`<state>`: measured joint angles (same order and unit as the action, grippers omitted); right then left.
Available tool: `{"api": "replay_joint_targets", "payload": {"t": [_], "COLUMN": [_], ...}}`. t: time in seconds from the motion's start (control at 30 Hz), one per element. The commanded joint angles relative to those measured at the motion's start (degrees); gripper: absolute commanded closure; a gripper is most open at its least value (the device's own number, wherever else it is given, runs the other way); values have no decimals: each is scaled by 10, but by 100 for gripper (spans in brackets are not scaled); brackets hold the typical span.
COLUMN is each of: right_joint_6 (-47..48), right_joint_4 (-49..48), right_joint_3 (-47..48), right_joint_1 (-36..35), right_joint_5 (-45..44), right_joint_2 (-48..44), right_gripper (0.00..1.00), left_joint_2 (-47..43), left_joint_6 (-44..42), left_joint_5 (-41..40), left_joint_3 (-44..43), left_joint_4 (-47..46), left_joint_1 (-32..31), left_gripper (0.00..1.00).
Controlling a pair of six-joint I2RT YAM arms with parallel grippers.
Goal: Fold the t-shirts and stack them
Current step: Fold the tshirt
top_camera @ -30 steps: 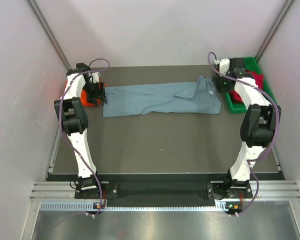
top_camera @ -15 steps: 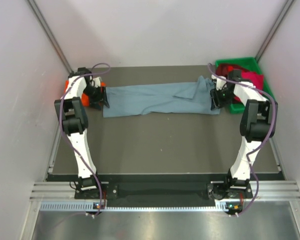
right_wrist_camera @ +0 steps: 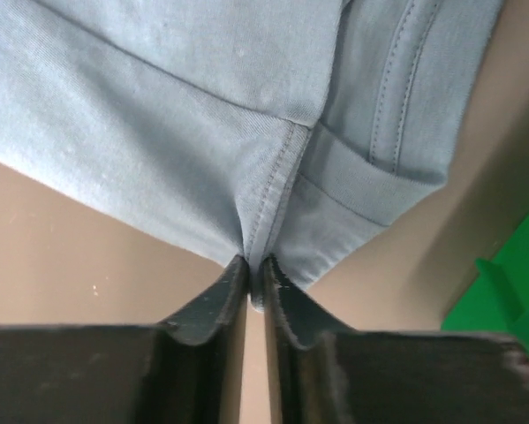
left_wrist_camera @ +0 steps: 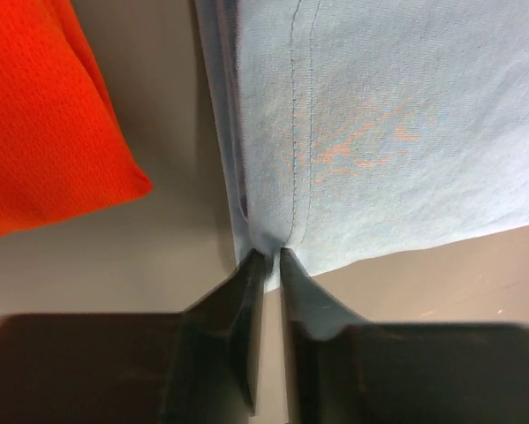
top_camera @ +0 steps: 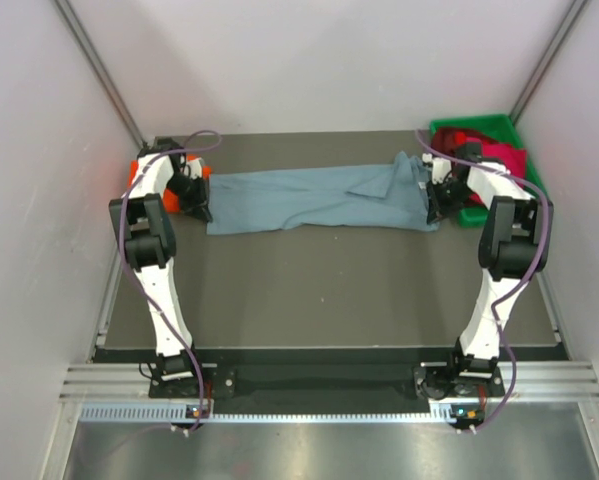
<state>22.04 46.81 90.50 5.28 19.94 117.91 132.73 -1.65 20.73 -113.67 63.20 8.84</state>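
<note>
A slate blue-grey t-shirt (top_camera: 319,198) lies stretched in a long strip across the far part of the table. My left gripper (top_camera: 201,212) is shut on its left end, the hem (left_wrist_camera: 266,238) pinched between the fingertips. At the other end my right gripper (top_camera: 432,215) is shut on a seamed edge (right_wrist_camera: 266,221) of the same blue-grey t-shirt (right_wrist_camera: 202,115). A folded orange-red t-shirt (left_wrist_camera: 43,115) lies just left of the left gripper (left_wrist_camera: 267,258); it shows behind the left arm as the orange-red t-shirt (top_camera: 139,175). Crimson t-shirts (top_camera: 504,158) sit in the bin.
A green plastic bin (top_camera: 471,213) stands at the far right corner, close to the right gripper (right_wrist_camera: 255,263); its edge (right_wrist_camera: 511,283) shows in the right wrist view. Pale walls close in the table on three sides. The dark table (top_camera: 319,290) stretches toward the arm bases.
Both grippers came down onto the two ends of the blue-grey t-shirt and closed on the cloth. The right arm swung in from over the bin.
</note>
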Motion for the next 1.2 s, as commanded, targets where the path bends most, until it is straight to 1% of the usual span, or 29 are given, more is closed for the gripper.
{"api": "replay_joint_targets", "payload": {"t": [0.0, 0.07, 0.1, 0.23, 0.33, 0.73, 0.93, 0.97, 1.0, 1.03, 1.07, 1.13, 1.17], "right_joint_6": [11, 15, 15, 18, 22, 41, 49, 49, 45, 42, 36, 31, 29], "right_joint_4": [17, 16, 16, 14, 14, 39, 46, 46, 46, 43, 38, 28, 11], "right_joint_3": [28, 21, 20, 6, -3, -14, -25, -24, -23, -17, -14, -3, -1], "right_joint_1": [14, 16, 16, 19, 24, 32, 32, 32, 31, 31, 31, 30, 26], "right_joint_5": [11, 6, 5, -6, -15, -12, -12, -8, -5, -5, -4, -2, -5], "right_joint_2": [-7, -14, -16, -28, -37, -54, -61, -63, -68, -72, -76, -97, -115], "right_gripper": [94, 99, 100, 100, 100, 100, 100, 96, 81, 71, 61, 52, 48], "left_joint_2": [-9, -12, -12, -13, -13, -16, -19, -19, -21, -23, -31, -35, -44], "left_joint_6": [-10, -11, -13, -23, -28, -39, -41, -42, -42, -44, -45, -47, -48], "left_joint_5": [7, 4, 2, -5, -26, -89, -108, -105, -107, -113, -131, -127, -126], "left_joint_3": [0, 1, 1, -5, -12, -9, -7, -8, -9, -11, -20, -39, -57], "left_joint_4": [16, 18, 18, 25, 29, 31, 29, 30, 29, 26, 24, 25, 22], "left_joint_1": [-1, 0, 0, 2, 2, 6, 6, 6, 7, 3, 1, -1, -3], "left_gripper": [92, 100, 100, 100, 100, 100, 100, 100, 97, 78, 70, 55, 53]}}
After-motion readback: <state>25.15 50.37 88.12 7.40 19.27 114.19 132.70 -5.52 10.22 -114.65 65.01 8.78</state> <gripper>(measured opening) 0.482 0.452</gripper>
